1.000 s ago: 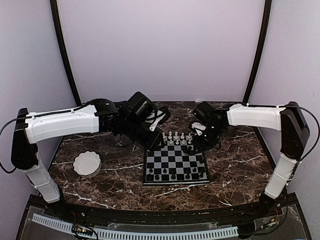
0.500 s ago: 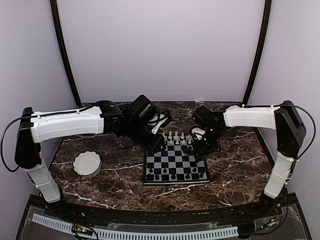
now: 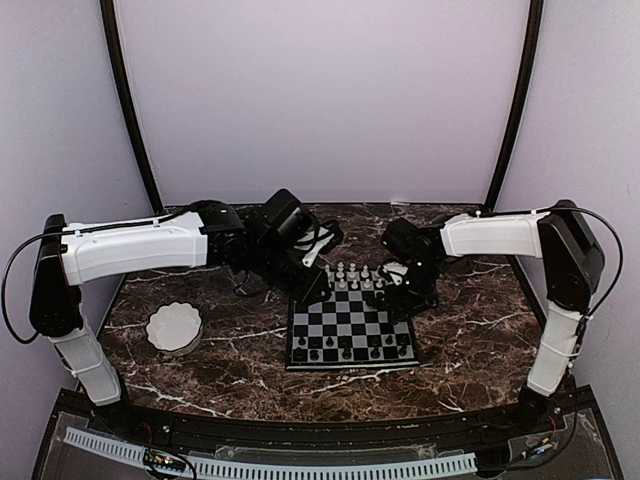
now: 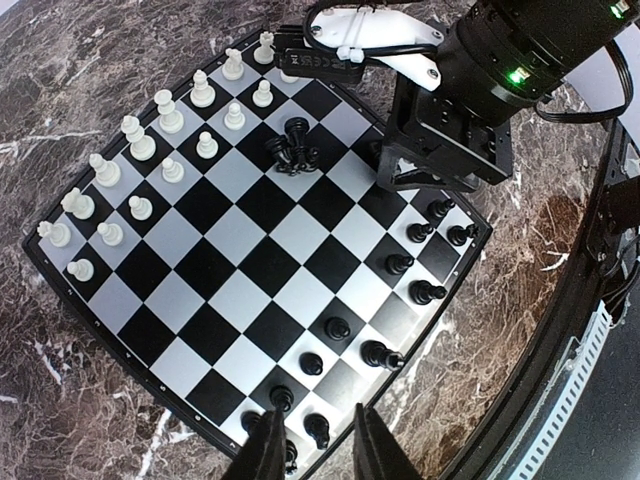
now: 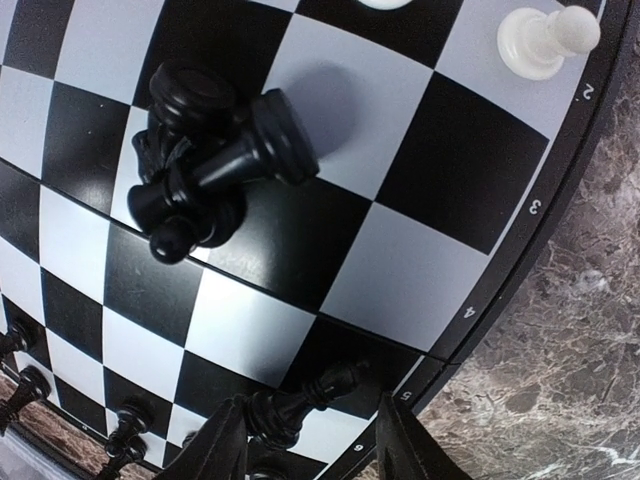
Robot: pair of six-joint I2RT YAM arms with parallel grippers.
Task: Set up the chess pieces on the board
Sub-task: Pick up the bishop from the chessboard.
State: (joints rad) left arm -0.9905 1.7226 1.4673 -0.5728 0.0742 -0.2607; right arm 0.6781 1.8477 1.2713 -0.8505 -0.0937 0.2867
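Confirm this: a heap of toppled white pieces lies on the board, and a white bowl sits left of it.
Wrong colour: the toppled heap on the board is black, not white, as the right wrist view shows. The bowl does sit left of it.

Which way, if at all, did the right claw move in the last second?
Yes. The right claw has slid toward the near side of the table, along the board's right edge.

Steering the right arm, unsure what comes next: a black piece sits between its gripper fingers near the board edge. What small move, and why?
Probably close the right gripper on the black piece and set it upright on its square. It looks tilted between the open fingers, unclamped, near the board's edge; the pile of black pieces mid-board can wait.
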